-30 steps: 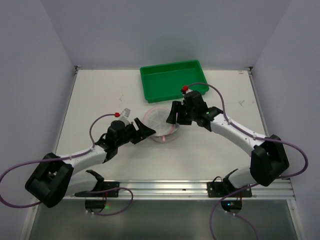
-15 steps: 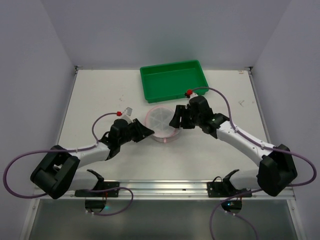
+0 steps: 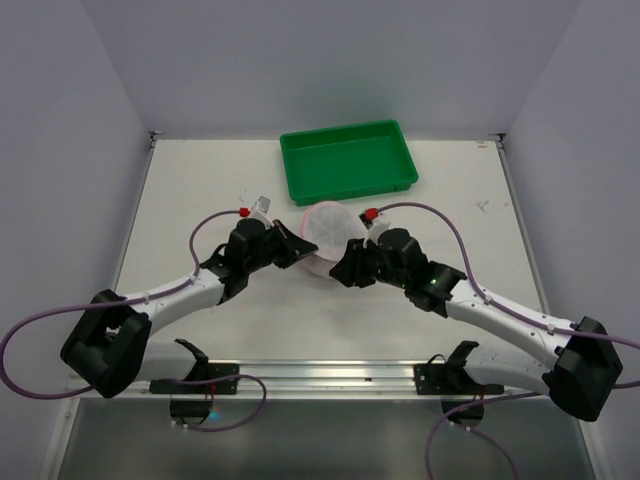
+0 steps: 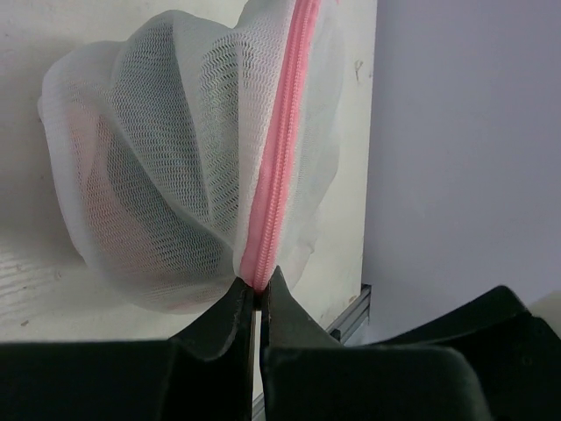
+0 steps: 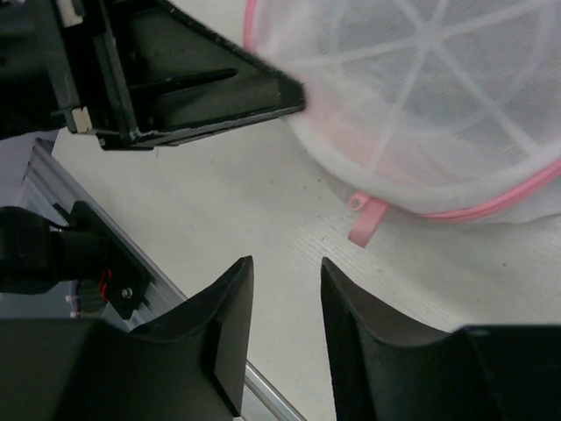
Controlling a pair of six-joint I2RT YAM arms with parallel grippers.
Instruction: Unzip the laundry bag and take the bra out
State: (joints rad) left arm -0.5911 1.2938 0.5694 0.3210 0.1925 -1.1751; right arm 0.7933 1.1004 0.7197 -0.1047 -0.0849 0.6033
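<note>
As we see at left wrist: left gripper (image 4: 260,294) pinching pink zipper seam (image 4: 280,149) of round white mesh laundry bag (image 4: 166,193).
Right wrist: right gripper (image 5: 283,267) spread, near pink loop tab (image 5: 364,219).

Off-white tabletop (image 3: 200,190), a bit scuffed, with a small dark mark over on the right (image 3: 484,206). At the far edge sits a green tray (image 3: 348,160), slightly angled. Just in front of it, near but not touching, the laundry bag (image 3: 325,228) rests around the middle, tipped up rather than flat, with its pink tab (image 5: 366,219) lying on the surface. A metal rail (image 3: 330,372) runs along the near edge.
</note>
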